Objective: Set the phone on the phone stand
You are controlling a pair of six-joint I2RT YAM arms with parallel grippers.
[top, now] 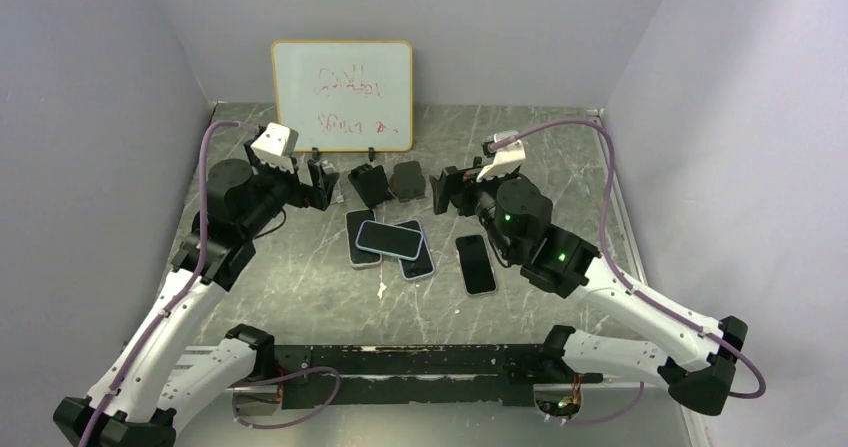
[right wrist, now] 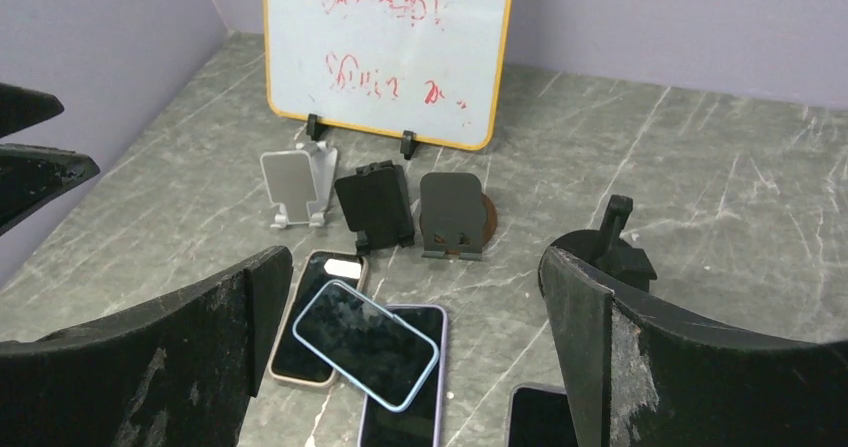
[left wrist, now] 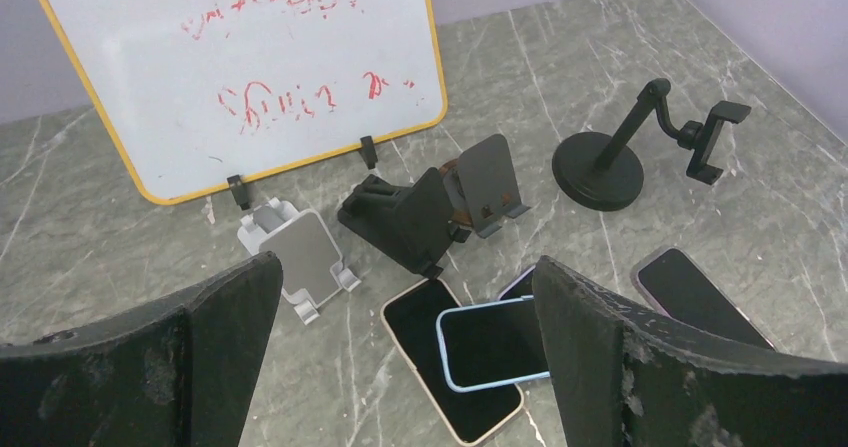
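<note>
Several phones lie flat mid-table. A blue-edged phone (top: 389, 239) (right wrist: 365, 342) rests across a beige-edged phone (top: 358, 245) and a purple-edged phone (top: 418, 260). A fourth phone (top: 476, 264) lies apart to the right. Behind them stand a silver stand (left wrist: 300, 257), a black stand (top: 368, 183), a dark grey stand (top: 408, 179) and a round-based clamp stand (left wrist: 610, 162). My left gripper (top: 320, 182) (left wrist: 405, 265) is open and empty, above the table left of the stands. My right gripper (top: 445, 192) (right wrist: 415, 257) is open and empty, right of them.
A whiteboard (top: 342, 92) with red scribbles leans at the back wall. Purple-grey walls close in the left, back and right. The arms' base rail (top: 420, 362) runs along the near edge.
</note>
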